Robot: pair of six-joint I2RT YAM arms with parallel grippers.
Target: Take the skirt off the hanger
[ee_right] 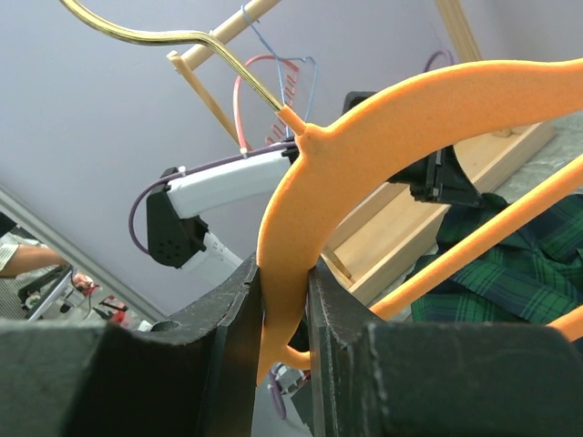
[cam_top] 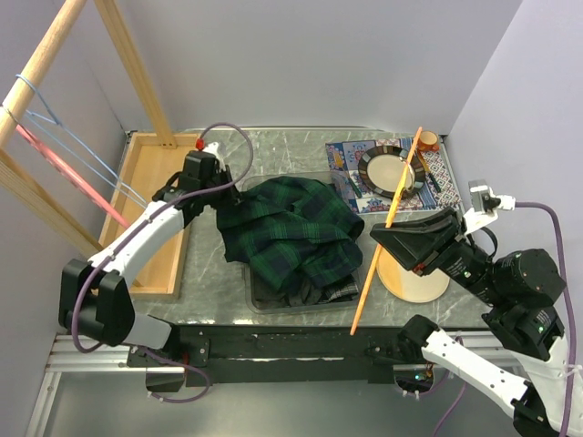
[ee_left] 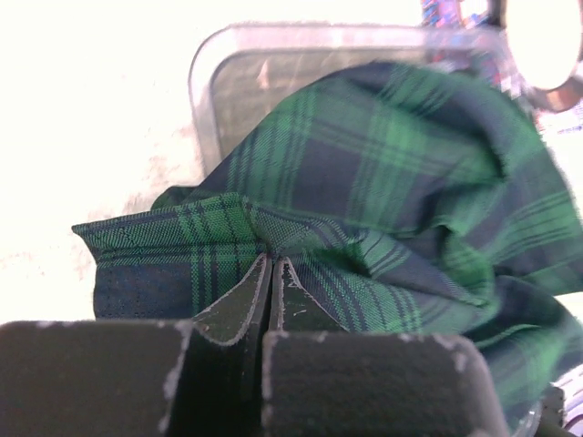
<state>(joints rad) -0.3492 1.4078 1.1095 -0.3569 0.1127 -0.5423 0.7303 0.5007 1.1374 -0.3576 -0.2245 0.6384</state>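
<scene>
Just ahead of the left gripper (ee_left: 271, 273), the skirt (ee_left: 392, 200) is running off the right and bottom edges of the left wrist picture, and its folds are hiding most of the clear bin (ee_left: 301, 64) beneath; the tabletop to that pincer's left is washing out to white glare. Above the right gripper (ee_right: 284, 273), the orange hanger (ee_right: 364, 146) is passing out of the right edge, and its brass hook (ee_right: 173, 36) is being cut off at the top left. The hanger's lower part is disappearing between the closed fingers.

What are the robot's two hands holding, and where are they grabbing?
The left gripper pinches a folded edge of the green plaid skirt. The right gripper clamps the orange hanger on its curved shoulder, just below the hook.
</scene>
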